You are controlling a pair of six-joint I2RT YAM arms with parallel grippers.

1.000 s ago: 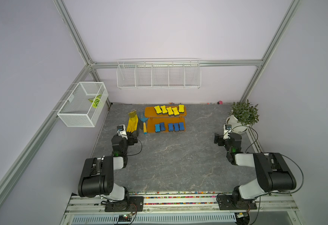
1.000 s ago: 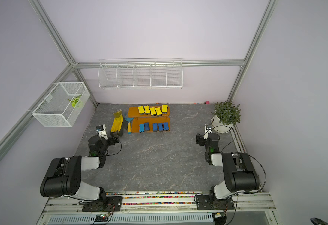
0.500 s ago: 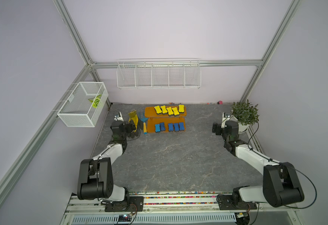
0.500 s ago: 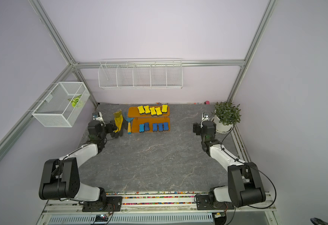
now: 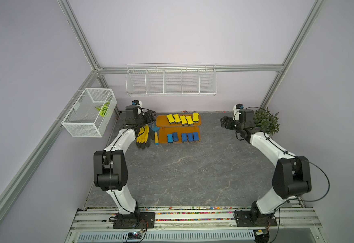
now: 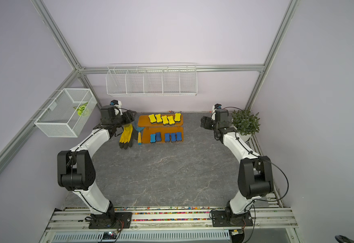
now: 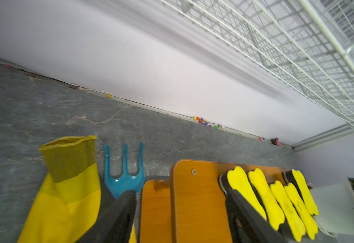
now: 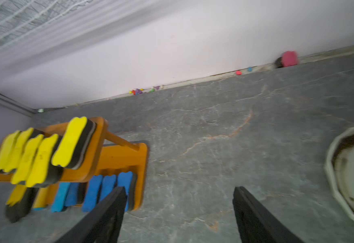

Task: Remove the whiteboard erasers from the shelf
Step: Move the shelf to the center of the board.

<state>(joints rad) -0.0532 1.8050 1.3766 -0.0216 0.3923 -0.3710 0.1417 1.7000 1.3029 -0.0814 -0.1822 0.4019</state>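
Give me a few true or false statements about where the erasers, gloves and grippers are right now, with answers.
Five yellow erasers sit on the upper board of the shelf. True.
The blue erasers share that board. False: they sit on the lower board.
The right gripper holds an eraser. False: its jaws stand open and empty.
Yellow gloves lie beside the shelf, on the robot's left. True.
The potted plant stands between gloves and shelf. False: a blue rake lies there; the potted plant stands on the shelf's other side.

2 arms far forward, left tool (image 5: 150, 117) and right tool (image 5: 224, 124) facing inward, jaws apart, empty.
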